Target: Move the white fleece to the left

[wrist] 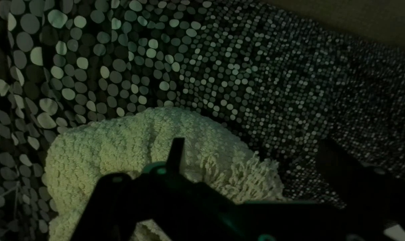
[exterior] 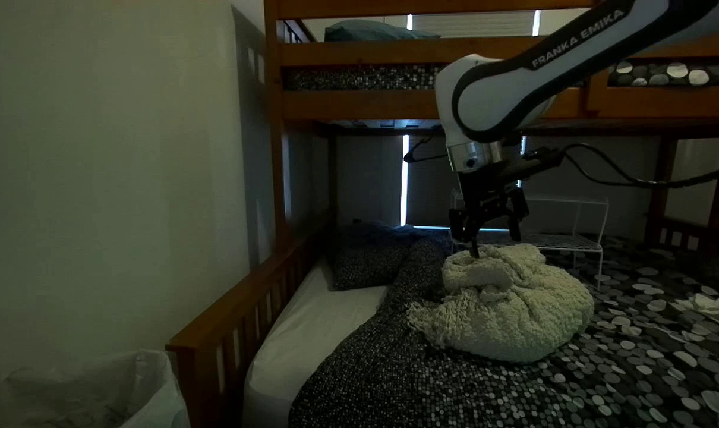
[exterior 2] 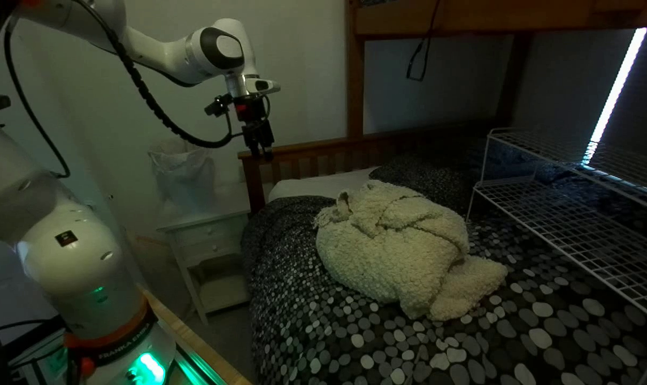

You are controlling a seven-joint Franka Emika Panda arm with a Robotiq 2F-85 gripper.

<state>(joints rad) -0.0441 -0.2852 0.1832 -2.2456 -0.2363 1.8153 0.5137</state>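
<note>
The white fleece (exterior: 514, 315) lies bunched in a rounded heap on the dotted bedspread, with a fringed edge on one side. It also shows in an exterior view (exterior 2: 393, 240) and in the wrist view (wrist: 122, 144). My gripper (exterior: 494, 238) is open and empty, pointing down. In an exterior view the gripper (exterior 2: 262, 154) hangs higher than the fleece and apart from it, toward the robot base. In the wrist view the fingers of the gripper (wrist: 252, 142) are spread wide, and the dark gripper body hides part of the fleece.
A white wire rack (exterior 2: 569, 224) stands on the bed beyond the fleece. A wooden bunk-bed rail (exterior: 235, 303) and a dark pillow (exterior: 365, 264) border the bed. The upper bunk (exterior: 359, 104) overhangs. A lined bin (exterior 2: 184, 171) stands on a white nightstand (exterior 2: 211, 214).
</note>
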